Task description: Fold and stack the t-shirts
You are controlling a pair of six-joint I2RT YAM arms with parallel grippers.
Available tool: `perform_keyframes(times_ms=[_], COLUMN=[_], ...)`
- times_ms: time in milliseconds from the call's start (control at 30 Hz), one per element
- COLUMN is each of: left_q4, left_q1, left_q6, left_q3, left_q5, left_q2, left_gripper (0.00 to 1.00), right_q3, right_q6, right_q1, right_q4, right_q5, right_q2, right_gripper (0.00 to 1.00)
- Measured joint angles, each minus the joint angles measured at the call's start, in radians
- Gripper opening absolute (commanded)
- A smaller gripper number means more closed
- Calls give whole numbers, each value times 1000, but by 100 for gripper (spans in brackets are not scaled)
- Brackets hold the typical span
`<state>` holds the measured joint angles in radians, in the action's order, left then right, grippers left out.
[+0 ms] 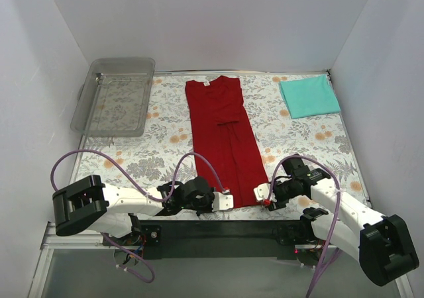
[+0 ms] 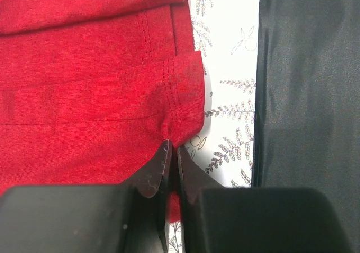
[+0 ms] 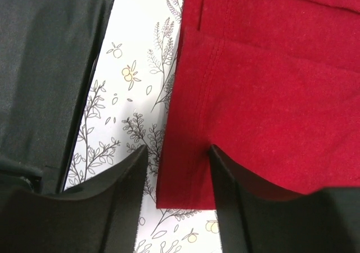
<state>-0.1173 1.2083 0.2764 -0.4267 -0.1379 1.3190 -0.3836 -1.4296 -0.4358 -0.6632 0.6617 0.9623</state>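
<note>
At the near hem, left hand (image 2: 173, 148) pinches red shirt (image 1: 222, 136); right hand (image 3: 178, 150) gapes astride it.

Bright, even light; soft shadows; wrist views perhaps slightly blurred.

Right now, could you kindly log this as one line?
left tool: shut on red shirt | right tool: open at hem corner | teal shirt: folded

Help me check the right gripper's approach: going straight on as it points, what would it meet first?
The red shirt: its hem edge lies between the open jaws of the right gripper, so cloth comes first. How high it sits above the cloth is unclear.
</note>
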Motion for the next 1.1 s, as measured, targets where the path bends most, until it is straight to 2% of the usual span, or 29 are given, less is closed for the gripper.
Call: perform_keyframes(times_ms=[233,300,367,400,700,833,1100], left_q4=[-11,-13,-23,-26,-24,-11,9], left_q1=[0,0,0,0,1,1,-21], left_q6=[4,4,5,5,5,5,8], left_q3=[8,11,19,24,28,28,24], left_q5=[0,1,1,2,5,4,-26], left_q2=[-5,-8,-13,-16,-27,-62,-161], left_gripper=[4,4,3,2,0,0,0], right_q3=[-1,-5,-6,-6,-13,-66,-199], right_q6=[54,69,81,86,124,128,118], right_q1=[-19,-23,-26,-26,-31,-31,-30], right_q4=[64,84,109,122,144,71,-62], right_q5=[11,11,9,6,-25,-59,-20], right_q2=[46,64,80,85,72,98,118], right_gripper=[34,23,3,1,1,1,1])
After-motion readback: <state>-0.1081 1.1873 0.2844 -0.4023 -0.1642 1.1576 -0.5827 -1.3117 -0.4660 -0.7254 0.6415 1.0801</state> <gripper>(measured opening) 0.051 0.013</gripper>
